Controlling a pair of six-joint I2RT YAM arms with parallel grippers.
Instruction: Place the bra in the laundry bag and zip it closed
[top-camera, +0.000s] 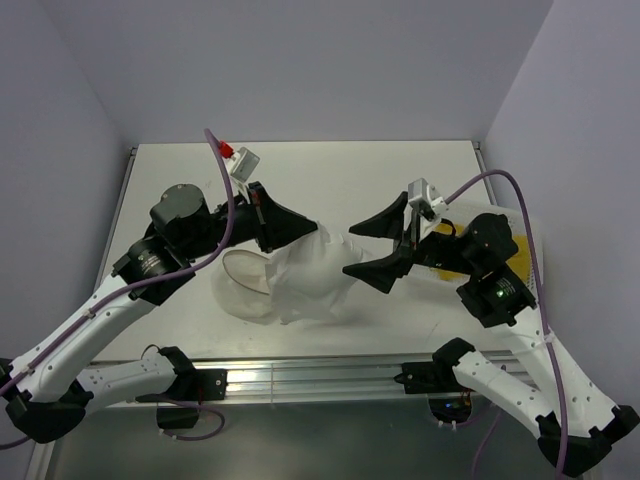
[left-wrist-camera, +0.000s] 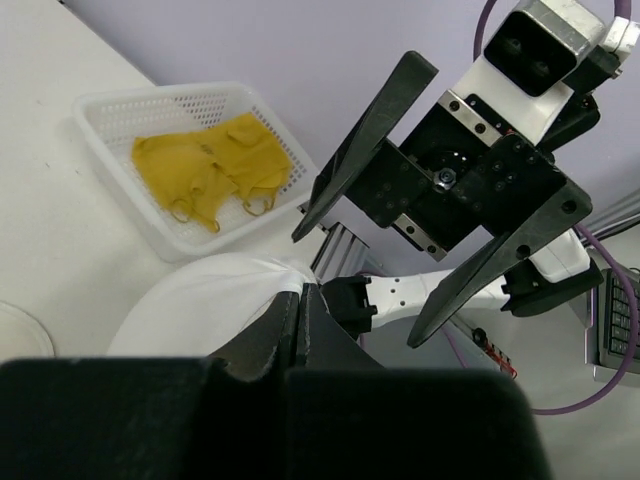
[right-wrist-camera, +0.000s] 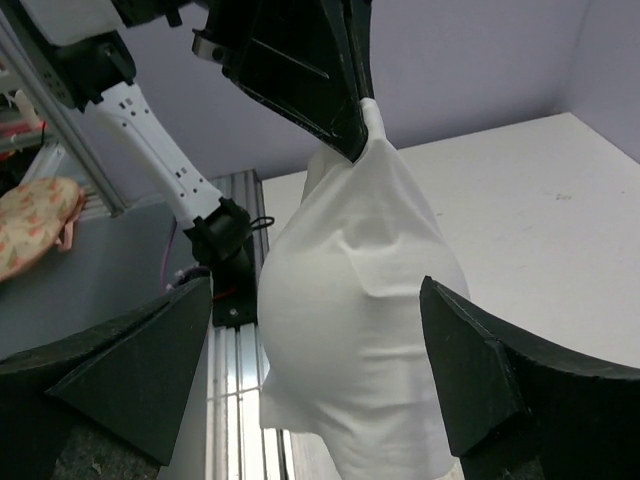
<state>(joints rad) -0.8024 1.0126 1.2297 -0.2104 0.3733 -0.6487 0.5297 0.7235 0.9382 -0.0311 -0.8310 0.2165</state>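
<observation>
Left gripper (top-camera: 312, 228), angled inward, clamps the top of the white bra; right gripper (top-camera: 352, 250) faces it, spread wide, empty

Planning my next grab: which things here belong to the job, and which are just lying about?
Job: bra, pinched by left end effector; laundry bag; open right end effector.
Lying about: white basket holding yellow garments; floral cloth off the table.

Top external camera looks down from high behind the near edge over the whole table (top-camera: 330, 170). Wrist cameras face each other at close range: left sees the right gripper (left-wrist-camera: 352, 290), right sees the left gripper (right-wrist-camera: 355, 130). All three share the bra.
</observation>
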